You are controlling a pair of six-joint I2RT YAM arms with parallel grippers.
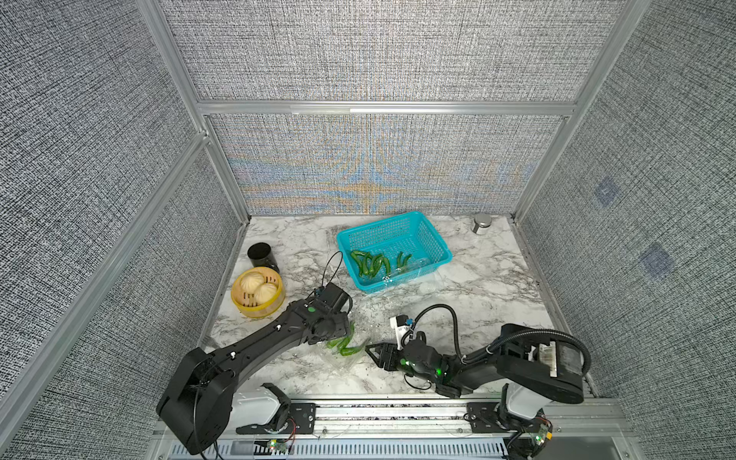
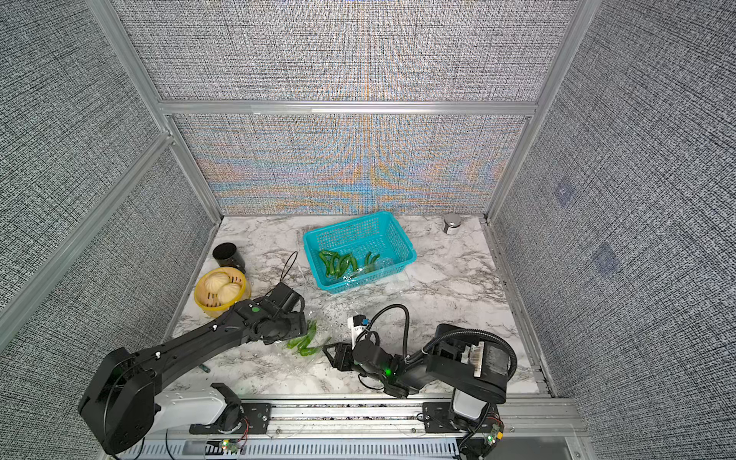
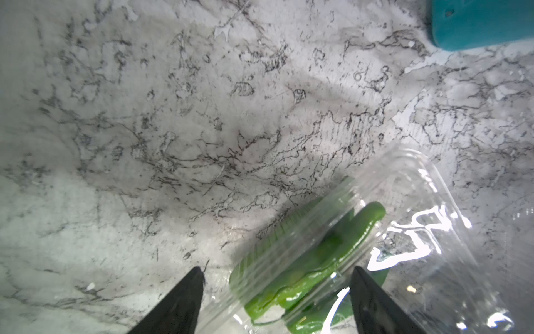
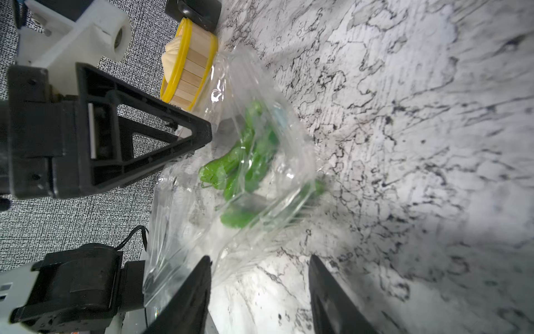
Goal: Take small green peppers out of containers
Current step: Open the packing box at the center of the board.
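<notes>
The right tool (image 4: 260,266) points low along the marble tabletop (image 4: 404,144). Its two black fingers stand apart with mostly marble between them, and the limp edge of a clear container (image 4: 185,231) lies against one of them. Just ahead of the tool the container holds a bunch of small green peppers (image 4: 225,173), and the left tool's triangular finger (image 4: 196,134) meets its rim. Farther ahead stand a yellow steamer (image 4: 190,72) and a black cup (image 4: 196,11).

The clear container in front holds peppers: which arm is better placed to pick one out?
Left, probably: the left gripper is open above the peppers in the container; the right gripper is only at its edge.
</notes>
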